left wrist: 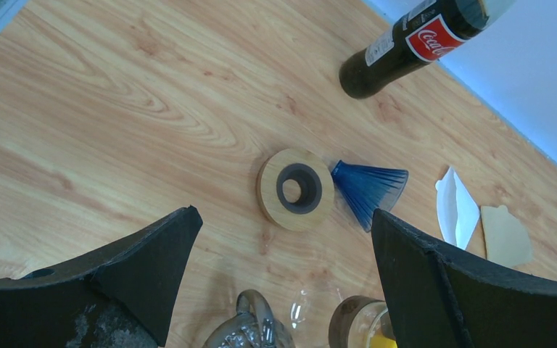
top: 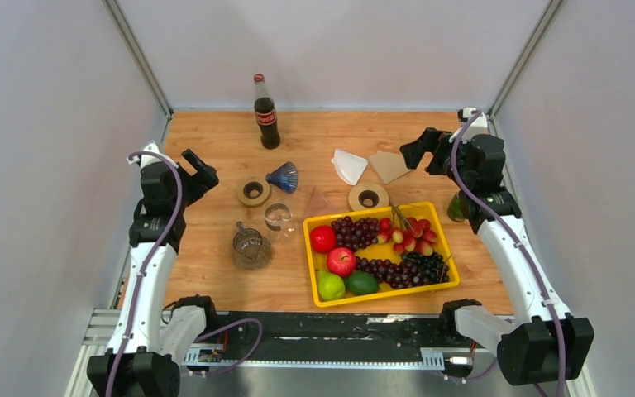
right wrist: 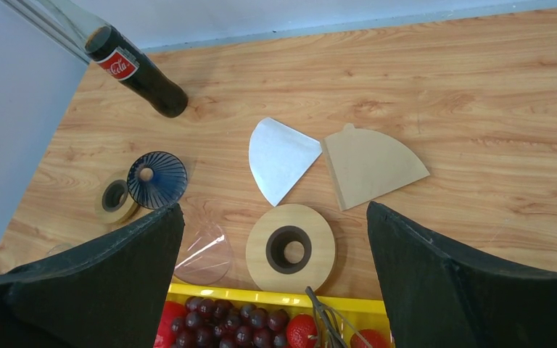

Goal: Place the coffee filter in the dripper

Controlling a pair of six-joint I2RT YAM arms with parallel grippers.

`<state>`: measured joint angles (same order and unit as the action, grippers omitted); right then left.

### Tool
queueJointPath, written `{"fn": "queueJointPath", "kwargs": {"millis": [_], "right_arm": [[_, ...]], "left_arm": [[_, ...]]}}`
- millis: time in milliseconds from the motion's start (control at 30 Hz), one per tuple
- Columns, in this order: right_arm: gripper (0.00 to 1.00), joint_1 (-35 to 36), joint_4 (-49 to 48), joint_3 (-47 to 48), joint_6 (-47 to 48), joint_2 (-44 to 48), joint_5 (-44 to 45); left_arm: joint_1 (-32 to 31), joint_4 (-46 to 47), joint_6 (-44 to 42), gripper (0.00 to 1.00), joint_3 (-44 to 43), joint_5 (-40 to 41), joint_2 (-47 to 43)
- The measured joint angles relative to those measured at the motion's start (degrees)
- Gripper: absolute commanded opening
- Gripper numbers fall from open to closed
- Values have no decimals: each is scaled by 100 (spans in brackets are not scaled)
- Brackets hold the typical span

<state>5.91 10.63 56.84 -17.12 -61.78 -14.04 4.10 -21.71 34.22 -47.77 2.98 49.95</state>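
The white paper filter (right wrist: 279, 156) lies flat and fan-shaped, its tip toward the yellow tray (right wrist: 261, 296). The ribbed blue dripper (right wrist: 157, 179) lies on its side. The left gripper (top: 202, 171) and the right gripper (top: 413, 149) are wide open and empty.

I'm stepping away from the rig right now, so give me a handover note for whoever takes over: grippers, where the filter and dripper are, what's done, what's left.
Left gripper: open, empty, raised over the left side of the table.
Right gripper: open, empty, raised at the back right, near the filters.
White filter and brown filter lie flat, side by side.
Blue dripper lies on its side beside a wooden ring. A clear cone lies by the yellow tray.
Done: nothing; no filter is in a dripper.
Left: grasp a filter and seat it in the dripper, which probably needs standing upright first.
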Motion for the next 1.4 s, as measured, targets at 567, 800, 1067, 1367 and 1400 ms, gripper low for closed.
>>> {"fn": "queueJointPath", "kwargs": {"millis": [567,800,1067,1367,1400], "right_arm": [[100,0,-236,-31,271,-763,-46],[100,0,-404,-35,245,-756,164],[100,0,-448,-83,223,-479,367],[100,0,-501,-238,227,-369,361],[100,0,-501,-249,229,-369,358]], "left_arm": [[0,188,31,100,-295,-529,2131],[-57,485,20,100,-319,-960,3080],[-459,605,4,100,-503,-802,3860],[-892,422,-105,86,-1178,-157,4688],[-907,400,-107,85,-1189,-105,4745]]}}
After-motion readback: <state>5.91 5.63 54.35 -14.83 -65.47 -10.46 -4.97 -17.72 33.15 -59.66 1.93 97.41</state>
